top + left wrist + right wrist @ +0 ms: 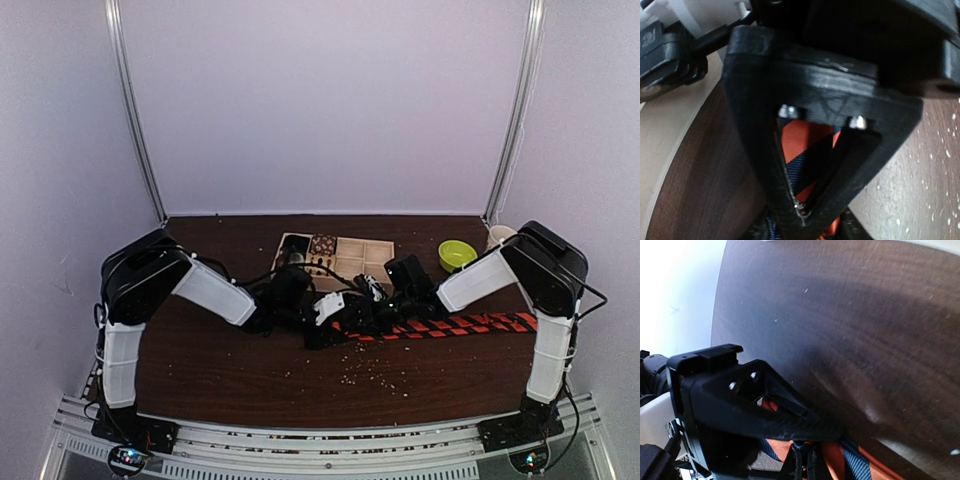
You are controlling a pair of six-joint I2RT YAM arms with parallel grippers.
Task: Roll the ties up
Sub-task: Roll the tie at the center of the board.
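Observation:
The tie (pixel 455 325), striped red-orange and black, lies across the dark table from the centre out to the right. Its left end is bunched between both grippers. My left gripper (pixel 325 328) is closing on that end; in the left wrist view its fingertips (pixel 802 212) are over the orange and blue-black fabric (pixel 802 150). My right gripper (pixel 385 312) sits right beside it. In the right wrist view it shows side-on (pixel 837 432), closed over the tie (pixel 840 457), whose folds come out under its tip.
A wooden compartment tray (pixel 360 258) holding small patterned fabric rolls stands just behind the grippers. A green bowl (pixel 457 255) and a white cup (pixel 497 237) stand at the back right. Pale crumbs (pixel 375 375) are scattered on the near table.

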